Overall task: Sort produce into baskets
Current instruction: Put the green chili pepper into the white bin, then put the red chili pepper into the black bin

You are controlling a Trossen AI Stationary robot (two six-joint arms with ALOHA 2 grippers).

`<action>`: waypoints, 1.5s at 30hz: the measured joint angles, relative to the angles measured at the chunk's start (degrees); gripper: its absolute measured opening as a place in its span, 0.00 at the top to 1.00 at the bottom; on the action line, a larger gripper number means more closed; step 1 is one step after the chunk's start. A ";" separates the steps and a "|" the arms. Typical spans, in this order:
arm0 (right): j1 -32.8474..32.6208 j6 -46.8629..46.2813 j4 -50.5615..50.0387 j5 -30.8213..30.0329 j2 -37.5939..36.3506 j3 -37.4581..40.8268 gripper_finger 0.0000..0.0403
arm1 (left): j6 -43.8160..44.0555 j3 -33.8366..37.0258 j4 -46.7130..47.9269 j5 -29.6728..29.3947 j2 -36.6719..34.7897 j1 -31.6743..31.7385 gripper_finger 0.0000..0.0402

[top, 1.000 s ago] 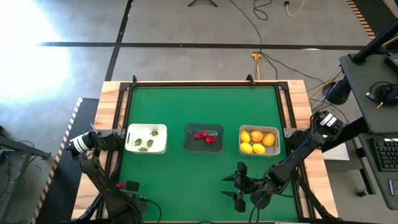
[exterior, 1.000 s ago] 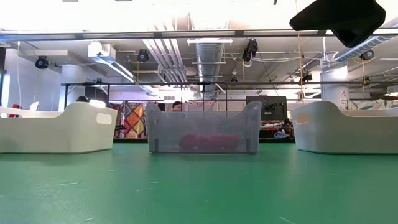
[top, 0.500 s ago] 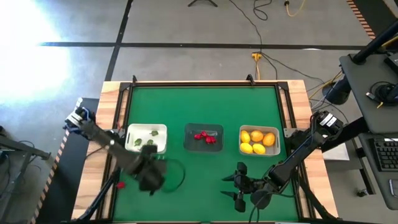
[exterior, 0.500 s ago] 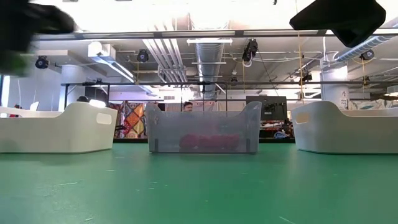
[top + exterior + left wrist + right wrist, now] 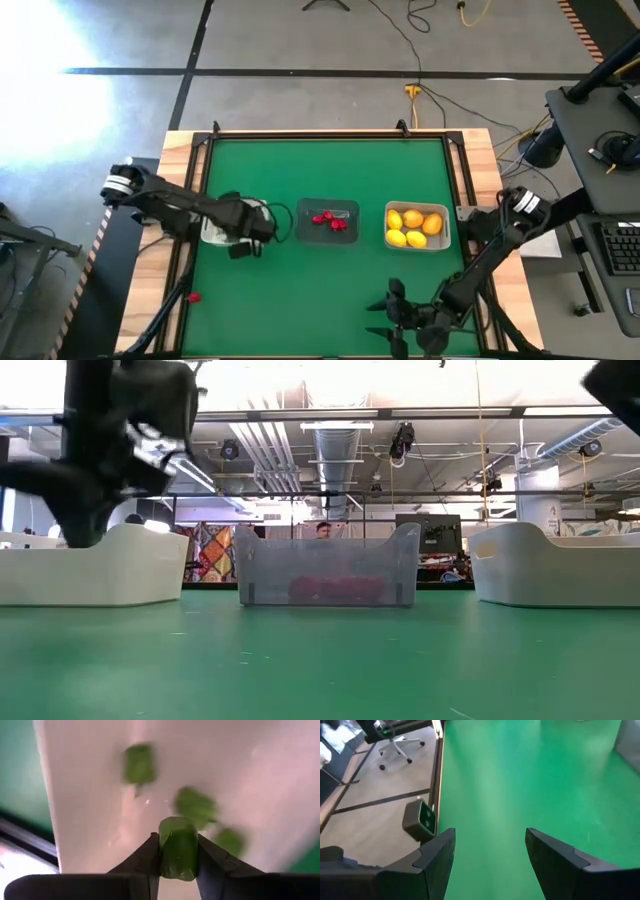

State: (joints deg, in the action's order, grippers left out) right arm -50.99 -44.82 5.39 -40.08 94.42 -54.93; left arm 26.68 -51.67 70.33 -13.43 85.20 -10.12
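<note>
**Left arm brings a green piece over the white basket**

The left gripper (image 5: 178, 851) is clamped on a small green piece (image 5: 178, 847), pinched squarely between both fingers, and hangs directly above the white basket (image 5: 212, 235) at the left of the green table (image 5: 320, 170). Several more green bits (image 5: 194, 805) already lie on the basket's floor below it, so holding the piece over the interior, not the rim, looks meant to let it fall among its own kind.

The dark transparent grey basket (image 5: 327, 221) in the middle holds the red bits (image 5: 330, 221), and the pale basket (image 5: 416, 226) to the right holds the yellow and orange lemon-like fruits (image 5: 412, 226). Each colour has its own basket, which suggests the sorting is nearly finished.

The right gripper (image 5: 490, 852) waits low over bare table near the front edge, fingers spread wide and holding nothing, well apart from the baskets and clear of the left arm's path.
</note>
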 joint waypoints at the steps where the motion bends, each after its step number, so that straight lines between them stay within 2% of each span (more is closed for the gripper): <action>1: -0.29 -0.75 0.11 -0.01 0.47 0.01 0.42 | 1.55 1.69 -0.29 -0.61 -0.62 1.13 0.80; 5: -0.91 -1.88 0.03 -0.01 1.06 0.01 0.42 | 4.72 6.84 -2.69 -1.66 -3.90 3.96 0.74; 10: -0.91 -1.65 0.01 -0.04 0.66 0.01 0.42 | 8.75 8.13 -2.98 -2.12 -8.16 4.82 0.59; 13: -0.89 -0.63 0.02 -0.06 0.49 0.01 0.42 | 10.78 5.25 -1.40 1.57 -10.51 4.69 0.50; 16: -0.87 0.46 -0.11 -0.05 0.16 0.01 0.42 | 13.52 0.34 -0.33 9.20 -12.49 3.48 0.43; 19: -0.63 1.54 -0.09 -0.15 -0.67 0.01 0.42 | 17.09 -4.75 -0.44 15.60 -14.03 -0.95 0.41; 25: 0.07 4.95 -0.26 -0.60 -1.21 0.01 0.42 | 26.44 -9.67 0.71 17.47 -14.15 -15.01 0.41; 31: 1.71 9.05 -0.40 -0.58 -1.21 0.01 0.42 | 31.91 -9.43 1.21 15.70 -11.82 -31.91 0.41; 35: 2.71 11.12 -0.37 -0.53 -1.21 -0.01 0.42 | 37.31 -9.26 1.28 13.16 -9.34 -40.90 0.41; 39: 3.05 11.02 -0.33 -0.52 -1.21 -0.01 0.42 | 43.74 -7.98 1.29 20.37 -7.16 -44.58 0.42; 45: 3.04 10.93 0.06 -0.56 -1.21 -0.05 0.42 | 45.97 -3.85 -4.57 23.16 -4.83 -48.41 0.42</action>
State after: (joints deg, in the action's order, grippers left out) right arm -47.95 -33.89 5.45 -40.64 93.21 -54.98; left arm 72.65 -55.51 65.76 9.73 80.36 -58.53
